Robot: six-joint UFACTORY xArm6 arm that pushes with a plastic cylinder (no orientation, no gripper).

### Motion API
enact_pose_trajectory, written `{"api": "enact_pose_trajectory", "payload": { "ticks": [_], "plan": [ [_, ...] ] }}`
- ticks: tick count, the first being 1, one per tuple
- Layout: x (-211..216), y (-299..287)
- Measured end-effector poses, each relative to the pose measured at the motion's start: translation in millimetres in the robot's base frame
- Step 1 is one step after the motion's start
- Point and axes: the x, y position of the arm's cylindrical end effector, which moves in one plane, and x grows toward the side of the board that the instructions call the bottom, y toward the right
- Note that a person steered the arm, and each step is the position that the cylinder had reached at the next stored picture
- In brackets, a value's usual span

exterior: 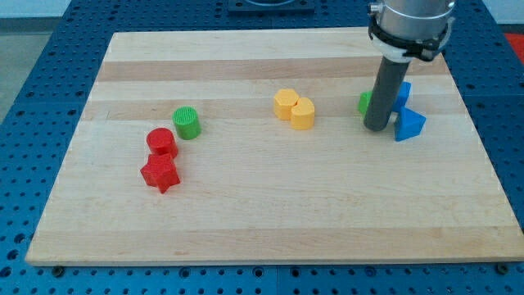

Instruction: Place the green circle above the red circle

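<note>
we had no jaws to report, just a straight rod; my tip (377,127) sat at the view's right, wedged among a partly hidden green block (365,102) on its left and two blue blocks, one (404,93) behind the rod and a blue triangle-like one (409,124) just to its right. the green circle (187,123) lay well apart from us, at the view's left, already just up and right of the red circle (161,142), nearly touching it. a red star-shaped block (160,174) sat touching the red circle from below.

risks as we judged them: leaving the cluster could drag the hidden green block or a blue one along. crossing left, the two yellow blocks (294,108) lay near the straight path (easy to clip). a nudge on the green circle from the right could knock the red circle or the star, shifting the target itself. pushing too hard could overshoot past the spot directly above.

surface was a pale wooden board (270,221), bare in the lower third, resting on a blue perforated table (24,164). room beyond was barely visible at the top edge.
</note>
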Motion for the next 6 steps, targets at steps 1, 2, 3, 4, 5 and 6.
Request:
{"api": "enact_pose_trajectory", "payload": {
  "ticks": [1,2,3,4,5,6],
  "plan": [
    [-11.1,0.0],
    [13.8,0.0],
    [63.9,-14.2],
    [78.0,-77.5],
    [70.9,-149.2],
    [44.2,-209.2]
  ]
}}
